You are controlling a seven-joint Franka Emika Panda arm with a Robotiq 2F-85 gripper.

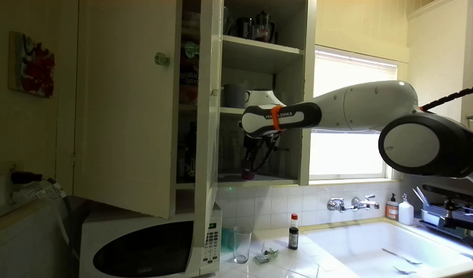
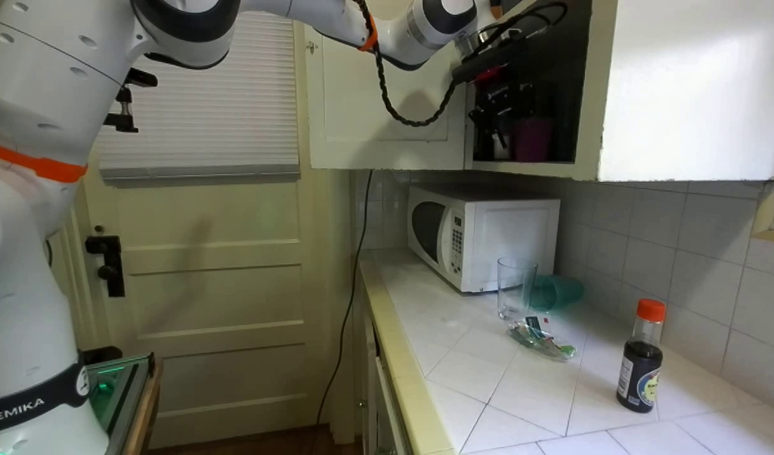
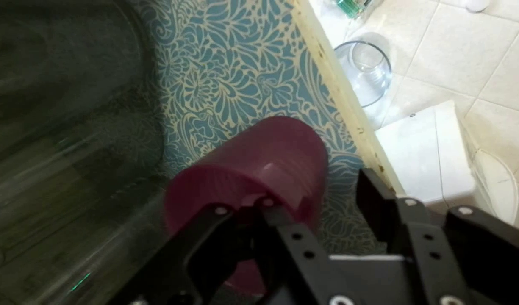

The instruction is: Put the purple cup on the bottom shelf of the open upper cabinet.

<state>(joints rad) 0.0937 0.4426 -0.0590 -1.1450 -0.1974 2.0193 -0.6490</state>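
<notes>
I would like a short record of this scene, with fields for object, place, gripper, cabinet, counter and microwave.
Object: purple cup, upright
Place: bottom shelf
Gripper: open, one finger within the cup's mouth, the other outside
Cabinet: upper cabinet, door open
Counter: tall clear glass, teal tumbler, dark bottle with red cap
Microwave: white, below the cabinet

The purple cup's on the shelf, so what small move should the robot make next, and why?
Probably ease the gripper straight up a little: the purple cup stands on the bottom shelf, the jaws are apart, and one finger seems inside its mouth, so a sideways pull might tip it.
</notes>
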